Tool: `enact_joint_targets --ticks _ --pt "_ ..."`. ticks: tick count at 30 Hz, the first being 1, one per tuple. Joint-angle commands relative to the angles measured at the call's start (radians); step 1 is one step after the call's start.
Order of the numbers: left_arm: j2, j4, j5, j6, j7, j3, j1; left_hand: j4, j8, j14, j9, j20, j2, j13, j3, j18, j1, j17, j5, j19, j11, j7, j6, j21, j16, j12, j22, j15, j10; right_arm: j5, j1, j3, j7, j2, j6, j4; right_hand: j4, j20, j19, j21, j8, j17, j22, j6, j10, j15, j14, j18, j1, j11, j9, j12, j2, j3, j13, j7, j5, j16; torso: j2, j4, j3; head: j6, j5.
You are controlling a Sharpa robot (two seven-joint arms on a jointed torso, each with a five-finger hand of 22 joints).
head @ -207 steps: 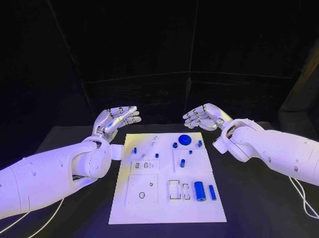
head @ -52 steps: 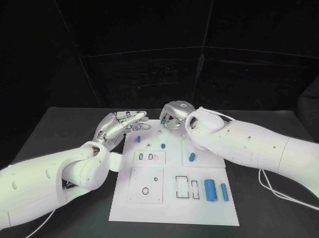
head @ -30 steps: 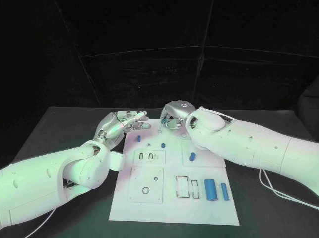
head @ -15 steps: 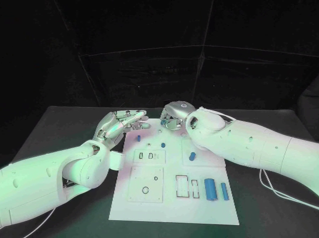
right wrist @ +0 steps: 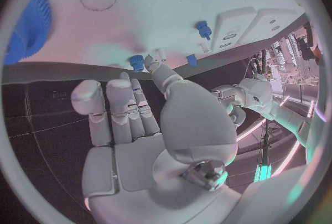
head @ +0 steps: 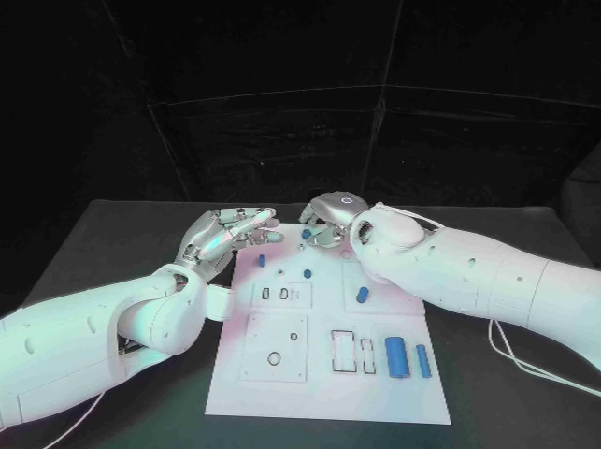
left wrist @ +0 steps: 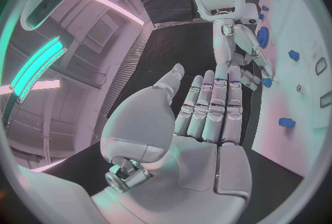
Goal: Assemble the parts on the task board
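No brand, label or writing can be read on the task board [head: 330, 393], the parts or the arms. The white board lies in the middle of the black table [head: 98, 253], its near half bare but for cut-out slots and two upright-lying blue cylinders [head: 396, 356] side by side near its right edge. A smaller blue part [head: 363, 296] lies mid-board, and small blue pegs [head: 261, 261] stand toward the far end.

The left hand [head: 227, 231] hovers at the board's far left corner, palm sideways, fingers straight and close together, holding nothing. The right hand [head: 324, 221] is over the board's far edge, fingers bent downward; its wrist and forearm [head: 449, 267] hide the board's far right part from the head camera. The right wrist view shows its fingertips [right wrist: 157, 67] just beside a small blue peg [right wrist: 136, 61], but whether they pinch it cannot be told. A blue toothed wheel [right wrist: 29, 27] sits nearby on the board.
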Motion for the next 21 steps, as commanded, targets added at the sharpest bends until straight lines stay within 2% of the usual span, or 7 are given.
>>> enact_joint_targets --ticks 1,8,11,13,17,19,21 --pt "-0.001 0.0 -0.006 0.014 0.004 0.001 0.002 -0.004 -0.007 0.004 -0.001 0.002 0.002 -0.002 0.001 0.014 -0.009 0.002 -0.004 0.008 0.0 0.003 0.005 0.002 -0.003 -0.006 -0.002 0.0 0.005 0.008 0.003 0.0 0.007 -0.011 -0.031 0.01 0.003 -0.001 -0.003 -0.005 0.004 0.002 -0.001 0.0 -0.003 -0.002 -0.001 0.016 0.016 0.0 0.003 0.01 0.0 -0.014 0.002 0.003 0.001 -0.001 0.0 -0.0022 0.0008 -0.001 0.002" --pt "-0.006 0.001 -0.006 0.015 0.004 0.001 0.002 -0.004 -0.007 0.004 -0.001 0.002 0.002 -0.002 0.001 0.014 -0.009 0.002 -0.004 0.008 0.0 0.003 0.005 0.002 -0.003 -0.006 -0.002 0.0 0.005 0.042 0.004 0.001 0.004 -0.084 -0.062 0.078 0.017 -0.004 0.028 0.012 0.016 0.042 0.034 0.041 0.037 -0.005 0.015 0.008 0.029 -0.003 0.01 0.039 0.011 -0.032 0.005 0.008 0.032 0.032 -0.004 -0.0061 0.0028 0.001 0.002" --pt "-0.011 0.002 -0.006 0.014 0.004 0.0 0.002 -0.005 -0.008 0.005 -0.001 0.002 0.004 -0.001 0.003 0.014 -0.01 0.002 -0.005 0.009 0.0 0.003 0.005 0.001 -0.005 -0.008 -0.003 0.0 0.005 0.093 0.007 0.022 -0.007 -0.142 -0.063 0.132 0.036 -0.006 0.073 0.046 0.023 0.108 0.099 0.066 0.114 -0.009 0.033 -0.005 0.016 -0.011 0.013 0.079 0.015 -0.039 0.017 0.012 0.048 0.081 -0.005 -0.008 0.002 0.007 -0.004" --pt "-0.013 0.002 -0.006 0.014 0.004 0.0 0.002 -0.005 -0.008 0.005 -0.001 0.002 0.004 -0.001 0.003 0.014 -0.01 0.002 -0.005 0.009 0.0 0.003 0.005 0.001 -0.005 -0.008 -0.003 0.0 0.005 0.137 0.008 0.032 -0.02 -0.184 -0.05 0.168 0.048 -0.012 0.101 0.067 0.021 0.152 0.139 0.068 0.205 -0.018 0.044 -0.012 0.002 -0.024 0.011 0.127 0.007 -0.05 0.039 0.01 0.058 0.114 -0.007 -0.0121 0.0037 0.009 -0.004" --pt "-0.016 0.001 -0.003 0.014 0.005 0.0 0.002 -0.006 -0.008 0.005 -0.001 0.002 0.004 -0.001 0.003 0.014 -0.01 0.002 -0.005 0.009 0.0 0.003 0.006 0.001 -0.006 -0.008 -0.003 0.0 0.006 0.21 0.009 0.043 -0.042 -0.255 -0.005 0.219 0.096 -0.035 0.126 0.088 0.017 0.202 0.174 0.056 0.321 -0.041 0.052 -0.019 -0.051 -0.051 0.008 0.228 -0.034 -0.11 0.111 -0.012 0.109 0.155 -0.01 -0.0194 0.0052 0.011 -0.006" --pt "-0.016 0.0 -0.002 0.015 0.005 0.0 0.002 -0.006 -0.008 0.006 -0.001 0.002 0.005 -0.001 0.004 0.014 -0.01 0.002 -0.005 0.01 0.0 0.003 0.007 0.0 -0.006 -0.008 -0.003 0.0 0.007 0.222 0.009 0.045 -0.049 -0.277 0.019 0.229 0.12 -0.042 0.129 0.091 0.015 0.226 0.18 0.041 0.312 -0.044 0.052 -0.021 -0.053 -0.055 0.007 0.297 -0.045 -0.145 0.176 -0.013 0.122 0.175 -0.011 -0.0225 0.0059 0.013 -0.008" --pt "-0.015 -0.002 -0.001 0.016 0.005 0.0 0.002 -0.007 -0.008 0.007 0.0 0.002 0.005 -0.001 0.004 0.014 -0.009 0.003 -0.005 0.01 -0.001 0.002 0.008 0.0 -0.006 -0.008 -0.003 -0.001 0.008 0.23 0.009 0.047 -0.058 -0.296 0.052 0.232 0.142 -0.041 0.13 0.092 0.014 0.242 0.182 0.028 0.297 -0.043 0.052 -0.021 -0.054 -0.052 0.006 0.355 -0.048 -0.173 0.229 -0.011 0.129 0.189 -0.012 -0.0251 0.0066 0.013 -0.007"
